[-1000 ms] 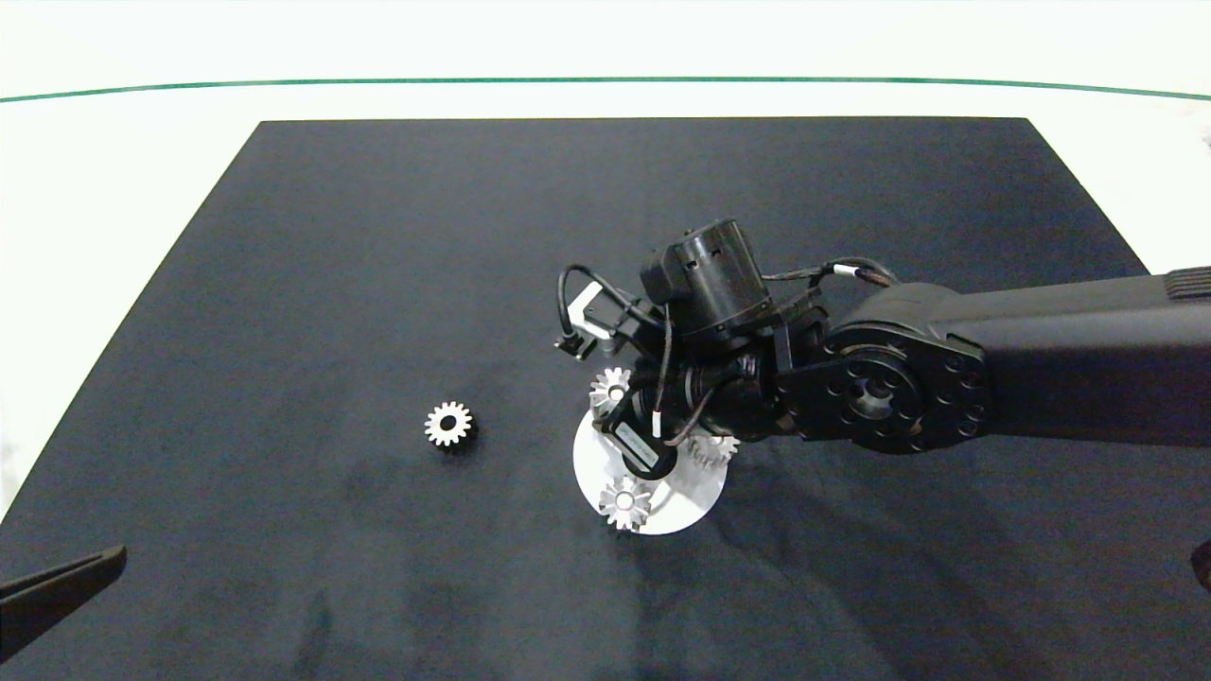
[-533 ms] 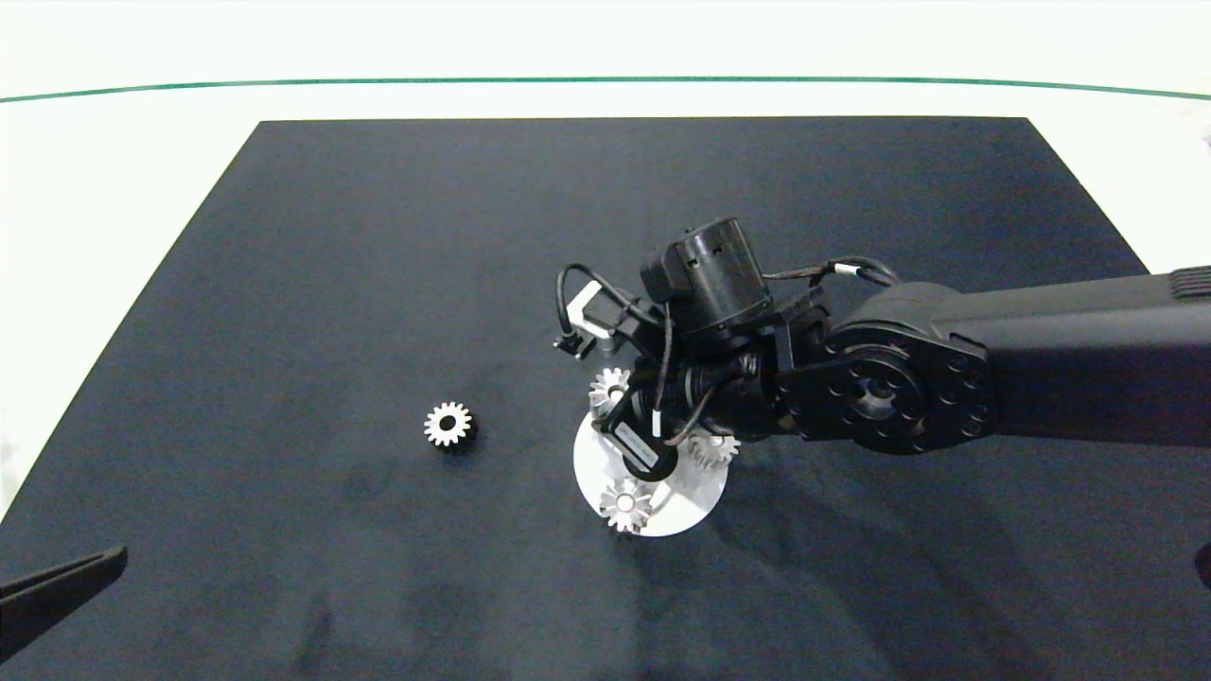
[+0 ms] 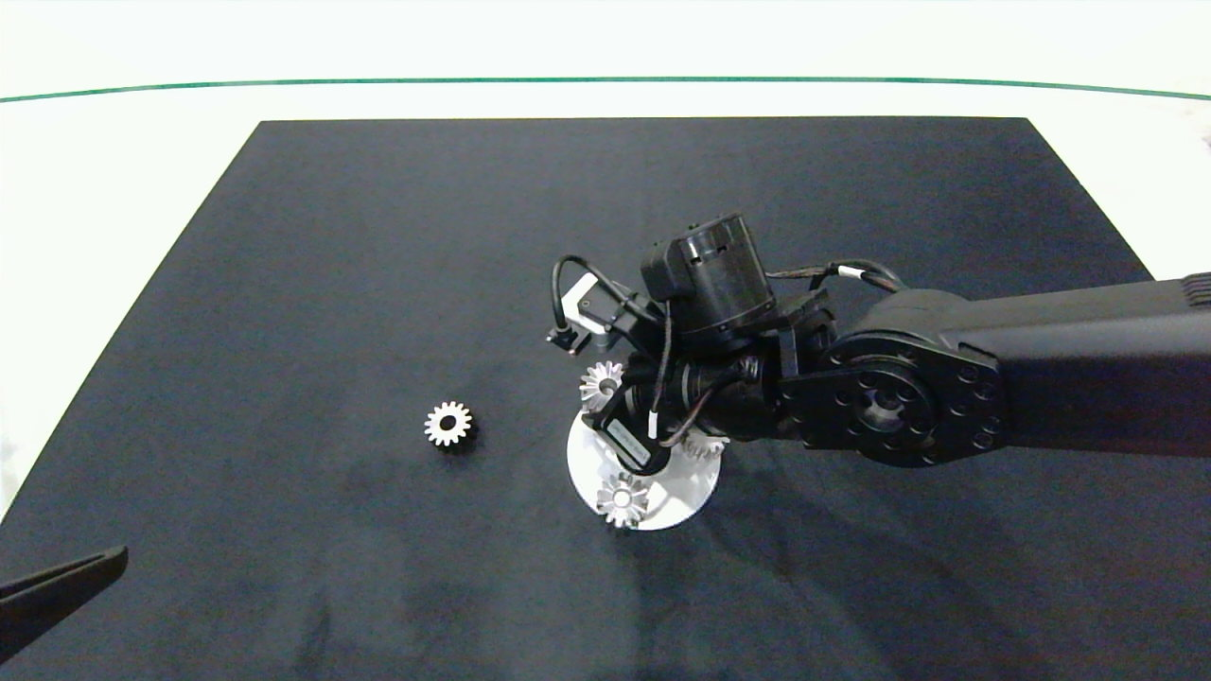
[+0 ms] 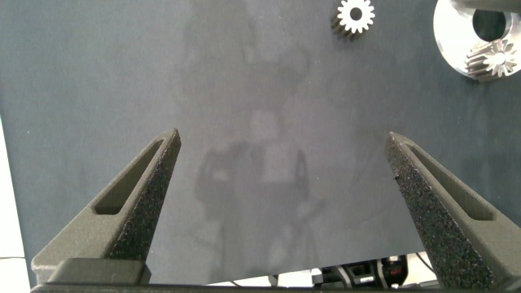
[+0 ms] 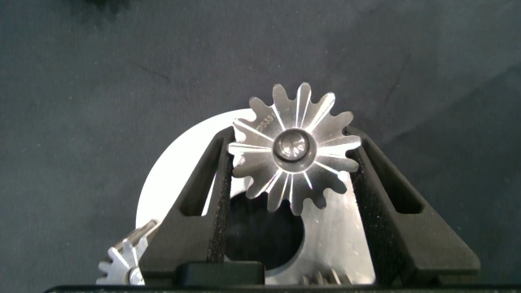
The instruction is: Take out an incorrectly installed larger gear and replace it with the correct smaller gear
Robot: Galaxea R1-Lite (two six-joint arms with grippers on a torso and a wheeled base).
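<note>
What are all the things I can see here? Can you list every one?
Larger gear: one, silver with long pointed teeth, between the right gripper's fingers over the white disc.
Smaller gear: one, silver face and black sides, lying alone on the mat, left of the disc.
Other gears: two in the head view, silver, one at the disc's right edge and one at its near edge.
White disc: one, round, mid-mat, partly under the right arm.
Black mat: one, covering most of the table.
White table: one, with a green line near the far edge.
Right gripper: dark fingers closed on the larger gear.
Left gripper: open, parked at the mat's near left corner.
</note>
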